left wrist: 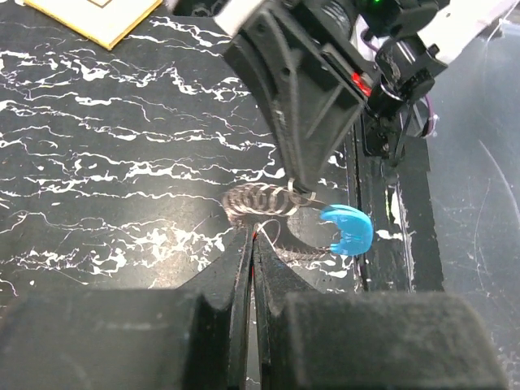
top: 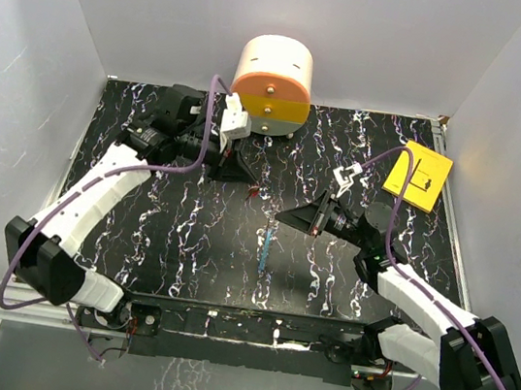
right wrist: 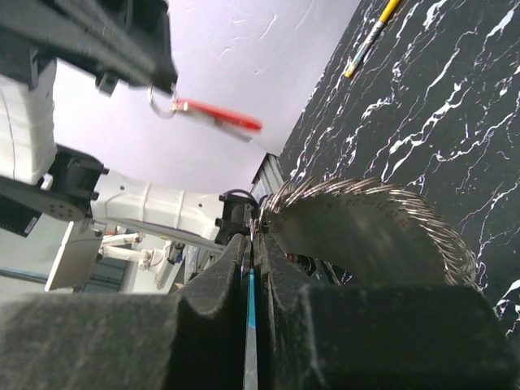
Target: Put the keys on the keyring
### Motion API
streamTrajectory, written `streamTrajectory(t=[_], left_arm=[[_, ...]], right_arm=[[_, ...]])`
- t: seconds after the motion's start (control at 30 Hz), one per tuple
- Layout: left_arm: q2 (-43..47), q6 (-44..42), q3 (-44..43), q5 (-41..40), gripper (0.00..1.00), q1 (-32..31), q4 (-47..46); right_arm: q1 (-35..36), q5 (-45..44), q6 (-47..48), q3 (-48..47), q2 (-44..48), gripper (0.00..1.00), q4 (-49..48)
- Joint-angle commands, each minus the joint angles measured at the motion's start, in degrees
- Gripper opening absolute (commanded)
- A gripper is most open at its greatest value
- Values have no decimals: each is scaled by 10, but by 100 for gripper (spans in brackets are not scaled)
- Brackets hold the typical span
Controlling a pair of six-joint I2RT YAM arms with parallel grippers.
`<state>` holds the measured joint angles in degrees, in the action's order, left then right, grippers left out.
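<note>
Right now I am looking down on a black table (top: 186, 233) veined with white, boxed in by plain white walls (top: 71, 20). An orange and cream drum (top: 273, 79) is standing at the far edge, and a yellow card (top: 418, 176) is lying near the far right corner.

Much is proving hard to read. The left wrist view is cutting the card down to one corner, and its own fingers are filling the lower part of the picture. The right wrist view is blurring the coil into a grey arc. From above, the small parts are shrinking to flecks.

The left claw (left wrist: 253, 242) is pressed together and pinching the key (right wrist: 215, 115), which is sticking out from its tips as a thin red sliver. The right claw (right wrist: 253, 240) is pressed together too, nipping the keyring (left wrist: 260, 199) at its white coil, with the blue band (left wrist: 348, 230) hanging toward the near side of the table. I cannot tell whether the loop is touching the table. The key is sitting close to the coil, not threaded on; I cannot tell whether the two are touching.
</note>
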<state>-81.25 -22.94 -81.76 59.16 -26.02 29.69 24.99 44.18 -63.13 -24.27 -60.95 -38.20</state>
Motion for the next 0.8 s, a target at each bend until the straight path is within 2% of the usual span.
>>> streamTrajectory(t=[0.0, 0.4, 0.77], left_arm=[[47, -59, 33, -18, 0, -19, 6], [32, -98, 60, -127, 0, -41, -35], [40, -133, 66, -121, 0, -72, -9]], right_arm=[[4, -31, -15, -48, -8, 8, -25], [16, -49, -62, -81, -15, 8, 10], [33, -70, -100, -88, -35, 8, -12]])
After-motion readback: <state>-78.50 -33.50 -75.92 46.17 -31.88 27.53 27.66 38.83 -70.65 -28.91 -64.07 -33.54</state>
